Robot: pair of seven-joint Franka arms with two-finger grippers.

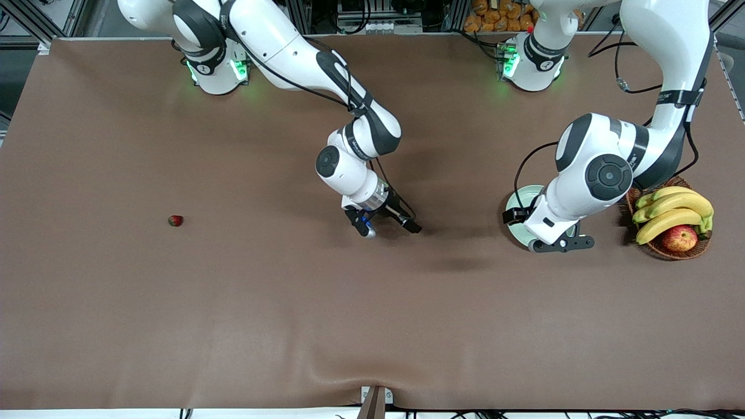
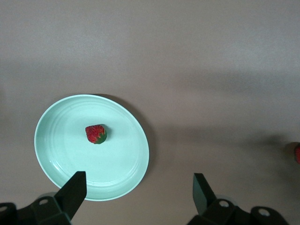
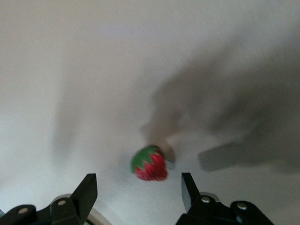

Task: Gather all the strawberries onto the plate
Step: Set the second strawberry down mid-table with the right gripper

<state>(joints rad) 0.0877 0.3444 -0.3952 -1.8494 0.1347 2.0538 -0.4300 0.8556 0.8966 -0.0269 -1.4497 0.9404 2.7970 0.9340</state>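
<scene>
The pale green plate (image 1: 517, 205) lies toward the left arm's end of the table, mostly covered by the left arm. One strawberry (image 2: 96, 134) rests in the plate (image 2: 65, 154). My left gripper (image 2: 139, 190) hangs open over the plate's edge (image 1: 561, 244), holding nothing. My right gripper (image 1: 389, 228) is open above the table's middle. A blurred strawberry (image 3: 150, 164) shows just past its fingertips (image 3: 137, 190), free of them; I cannot tell whether it touches the cloth. A third strawberry (image 1: 175, 220) lies alone toward the right arm's end.
A wicker basket (image 1: 660, 249) with bananas (image 1: 672, 209) and an apple (image 1: 679, 237) stands beside the plate at the left arm's end. A sliver of red (image 2: 297, 153) shows at the edge of the left wrist view. Brown cloth covers the table.
</scene>
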